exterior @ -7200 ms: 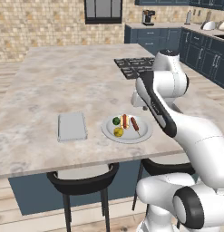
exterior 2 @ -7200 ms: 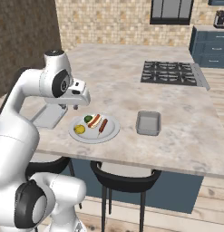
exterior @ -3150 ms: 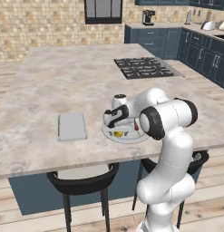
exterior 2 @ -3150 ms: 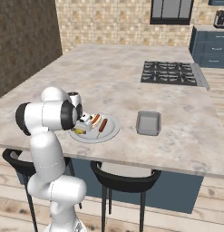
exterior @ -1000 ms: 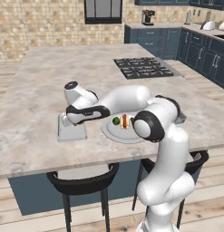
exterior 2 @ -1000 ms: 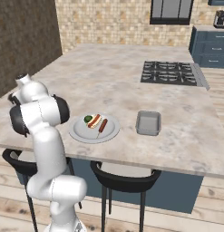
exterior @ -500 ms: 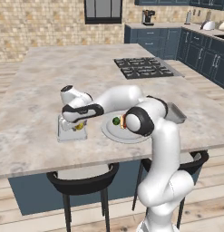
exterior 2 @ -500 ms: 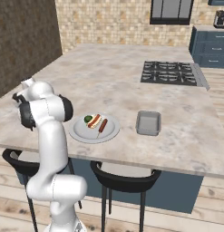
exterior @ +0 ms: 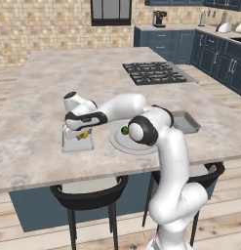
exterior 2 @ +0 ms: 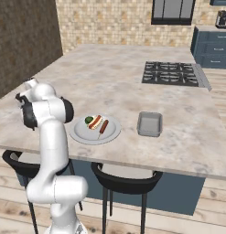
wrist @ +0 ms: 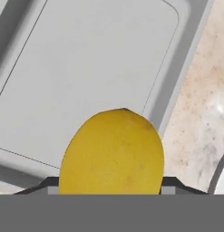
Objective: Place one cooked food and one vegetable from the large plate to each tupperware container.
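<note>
Tupperware containers, two shallow grey rectangular trays, sit on a beige speckled stone island counter (exterior: 39, 93) in a kitchen with a tan brick wall, dark blue cabinets and a black gas hob (exterior: 153, 72) at the counter's far right. The left tray (exterior: 76, 141) lies near the front edge, left of the large plate (exterior: 123, 141), a round light grey-white dish; the right tray (exterior 2: 149, 124) lies apart to the plate's right. Two black bar stools stand under the near edge.

The white arm reaches left across the plate, and its gripper (exterior: 82, 135) hangs over the left tray. From the hand camera, the dark finger tips (wrist: 45, 183) flank a smooth yellow rounded vegetable (wrist: 111, 154), the jaws set about as wide as it and pressed against its sides, so the piece is held. Below it is the tray's bare grey floor (wrist: 86, 68), with the tray's rim and a strip of counter to the right. Whether the vegetable touches the tray floor cannot be told.

On the plate, seen from the right base camera: one green rounded vegetable (exterior 2: 89, 120), one red-and-tan cooked piece (exterior 2: 95, 122) beside it, and one brown sausage-like stick (exterior 2: 103, 128) on the right.
</note>
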{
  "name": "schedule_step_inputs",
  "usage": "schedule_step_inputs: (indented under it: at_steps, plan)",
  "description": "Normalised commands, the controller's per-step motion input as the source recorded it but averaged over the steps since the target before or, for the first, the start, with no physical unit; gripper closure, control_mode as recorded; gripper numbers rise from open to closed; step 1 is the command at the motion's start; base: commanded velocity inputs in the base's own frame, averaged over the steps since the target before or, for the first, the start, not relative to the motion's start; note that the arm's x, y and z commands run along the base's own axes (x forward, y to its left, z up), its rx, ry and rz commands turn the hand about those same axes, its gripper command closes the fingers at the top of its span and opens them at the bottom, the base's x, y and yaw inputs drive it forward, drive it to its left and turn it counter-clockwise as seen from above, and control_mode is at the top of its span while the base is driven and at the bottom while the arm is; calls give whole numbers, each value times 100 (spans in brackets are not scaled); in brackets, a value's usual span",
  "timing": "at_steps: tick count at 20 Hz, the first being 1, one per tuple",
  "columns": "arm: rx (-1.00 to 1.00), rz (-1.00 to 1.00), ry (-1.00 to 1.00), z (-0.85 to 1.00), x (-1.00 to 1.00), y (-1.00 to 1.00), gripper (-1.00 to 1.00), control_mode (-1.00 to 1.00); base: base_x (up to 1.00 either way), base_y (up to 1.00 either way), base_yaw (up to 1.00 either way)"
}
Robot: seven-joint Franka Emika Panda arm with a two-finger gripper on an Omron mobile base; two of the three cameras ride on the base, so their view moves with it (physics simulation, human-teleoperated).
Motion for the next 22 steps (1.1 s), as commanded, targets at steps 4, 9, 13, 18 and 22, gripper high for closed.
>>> schedule_step_inputs:
  at_steps: [4, 9, 13, 18, 22]
  plan:
    - [0, 3, -6, -40, 30, 0, 100, -100, 0, 0, 0]
    - [0, 2, -2, -28, 17, 11, 100, -100, 0, 0, 0]
    - [0, 0, 0, 0, 6, 26, -100, -100, 0, 0, 0]
    - [0, 0, 0, 0, 7, 1, -100, -100, 0, 0, 0]
    - [0, 0, 0, 0, 22, -3, -100, -100, 0, 0, 0]
